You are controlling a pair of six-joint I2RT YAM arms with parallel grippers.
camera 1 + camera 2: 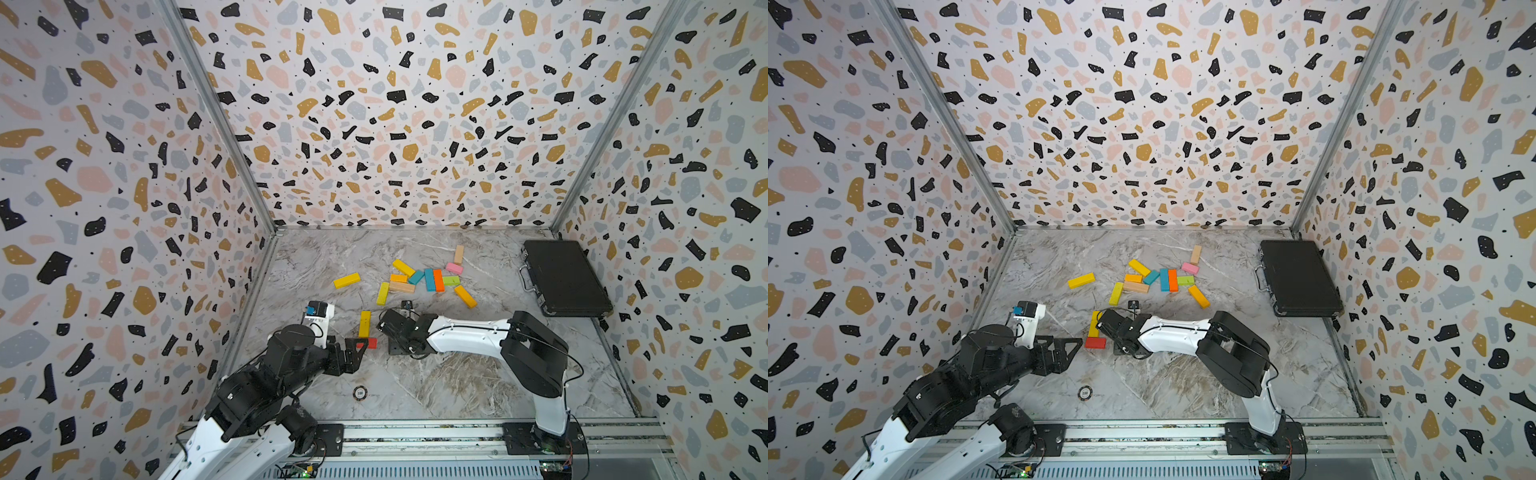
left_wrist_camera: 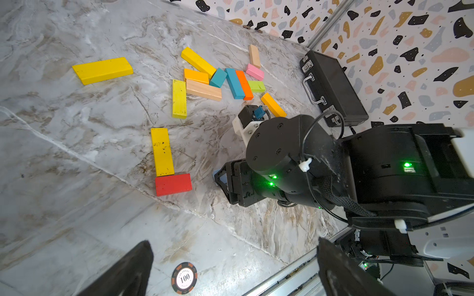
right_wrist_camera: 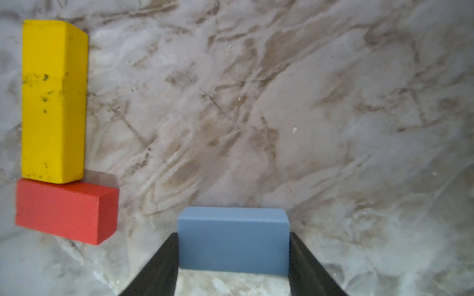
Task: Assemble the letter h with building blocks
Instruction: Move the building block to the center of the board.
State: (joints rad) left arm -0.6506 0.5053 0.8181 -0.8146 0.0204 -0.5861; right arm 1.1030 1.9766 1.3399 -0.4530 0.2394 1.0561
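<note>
**Q:** What is the right gripper (image 3: 233, 237) doing?
**A:** It is clamping the blue block (image 3: 232, 241) at the red block's (image 1: 368, 343) 3 o'clock, probably for positioning the h's next stroke. The left gripper (image 2: 234, 246) is idling open.

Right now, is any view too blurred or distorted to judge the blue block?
Right wrist view: blue block in the right pincer sharp, table slightly soft. Left wrist view: loose blocks crisp, left pincer fingers blurred. Both top views: wide-angle bending, loose blocks tiny.
</note>
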